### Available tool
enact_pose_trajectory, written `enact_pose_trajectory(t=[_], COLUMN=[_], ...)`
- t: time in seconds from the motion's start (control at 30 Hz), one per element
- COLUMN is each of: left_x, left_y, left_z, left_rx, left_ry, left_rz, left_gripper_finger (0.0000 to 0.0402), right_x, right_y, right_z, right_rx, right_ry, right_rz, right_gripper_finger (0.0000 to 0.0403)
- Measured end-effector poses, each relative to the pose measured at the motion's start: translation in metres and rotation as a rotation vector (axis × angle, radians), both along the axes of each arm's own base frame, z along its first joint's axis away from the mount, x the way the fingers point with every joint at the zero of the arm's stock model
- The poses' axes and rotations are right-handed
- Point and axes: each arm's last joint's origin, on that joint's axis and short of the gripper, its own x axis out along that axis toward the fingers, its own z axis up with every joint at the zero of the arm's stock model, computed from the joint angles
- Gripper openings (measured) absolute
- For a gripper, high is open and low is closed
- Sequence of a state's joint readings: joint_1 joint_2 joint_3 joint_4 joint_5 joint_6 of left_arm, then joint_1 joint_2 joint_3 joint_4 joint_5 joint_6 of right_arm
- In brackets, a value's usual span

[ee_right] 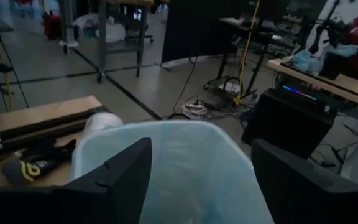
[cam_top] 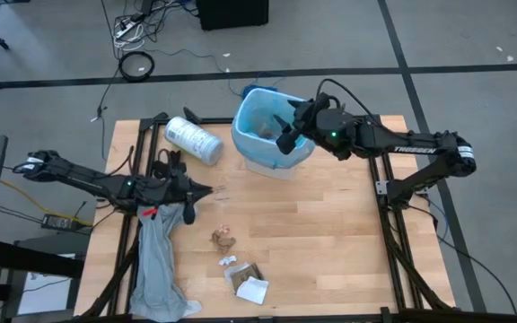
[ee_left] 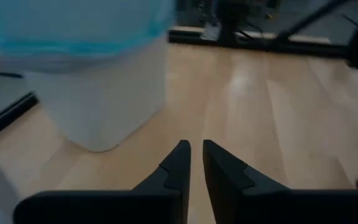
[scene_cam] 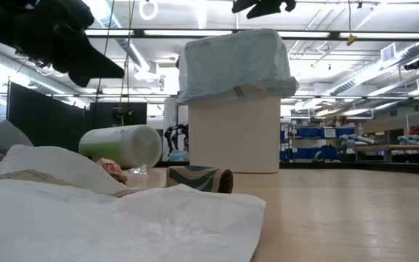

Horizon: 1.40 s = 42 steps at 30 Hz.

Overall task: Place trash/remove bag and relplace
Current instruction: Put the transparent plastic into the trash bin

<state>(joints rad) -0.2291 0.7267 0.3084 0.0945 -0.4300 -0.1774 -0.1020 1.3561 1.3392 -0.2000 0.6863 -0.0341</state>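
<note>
Right gripper (cam_top: 287, 133), fingers spread wide, hovers over the blue-lined bin (cam_top: 251, 154) at the table's far side. Left gripper (cam_top: 197, 191), fingers nearly together and empty, is moving at the left. Scraps (cam_top: 245, 276) remain near; approach them squarely.

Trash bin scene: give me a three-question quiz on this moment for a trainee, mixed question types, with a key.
1. True or false: the right gripper hangs over the open mouth of the bin with its fingers apart.
2. Multiple choice: what lines the bin? A. a light-blue bag B. a black bag C. nothing
3. Fill in: on the table, the loose trash lies toward the ____ edge, away from the bin; the left gripper, fingers almost together, holds none of it.

Key: 1 true; 2 A; 3 front (near)
</note>
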Motion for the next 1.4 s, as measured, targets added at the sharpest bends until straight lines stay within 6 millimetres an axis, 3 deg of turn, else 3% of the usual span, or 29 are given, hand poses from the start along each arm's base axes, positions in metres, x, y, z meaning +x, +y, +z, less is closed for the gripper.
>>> enact_pose_trajectory(t=[0.17,0.37,0.5,0.6,0.77,0.93,1.13,1.3,1.4], left_x=[0.012,0.027,0.036,0.043,0.046,0.035,0.010,-0.013,-0.023], left_y=[-0.003,-0.004,-0.002,-0.002,-0.003,0.000,0.004,0.008,0.010], left_z=[-0.015,-0.034,-0.037,-0.025,0.012,0.051,0.085,0.101,0.106], left_rx=[0.040,-0.080,-0.258,-0.349,-0.360,-0.292,-0.277,-0.270,-0.249], left_ry=[0.095,0.170,0.119,0.031,-0.105,-0.251,-0.357,-0.334,-0.317], left_rz=[-0.041,-0.075,0.024,0.043,-0.010,-0.033,-0.045,-0.049,-0.051], left_gripper_finger=[0.0072,0.0097,0.0111,0.0113,0.0113,0.0113,0.0113,0.0113,0.0113], right_x=[-0.020,-0.063,-0.073,-0.060,-0.030,-0.002,0.039,0.084,0.110], right_y=[0.015,0.038,0.047,0.058,0.087,0.113,0.116,0.117,0.113], right_z=[0.019,0.050,0.048,0.025,-0.023,-0.089,-0.159,-0.201,-0.214], right_rx=[-0.034,-0.028,0.040,0.178,0.474,0.448,0.424,0.367,0.387], right_ry=[-0.044,-0.183,-0.173,-0.048,0.219,0.444,0.418,0.346,0.301], right_rz=[0.054,0.113,0.166,0.287,0.517,0.562,0.606,0.697,0.680], right_gripper_finger=[0.0264,0.0268,0.0272,0.0266,0.0243,0.0222,0.0215,0.0213,0.0210])
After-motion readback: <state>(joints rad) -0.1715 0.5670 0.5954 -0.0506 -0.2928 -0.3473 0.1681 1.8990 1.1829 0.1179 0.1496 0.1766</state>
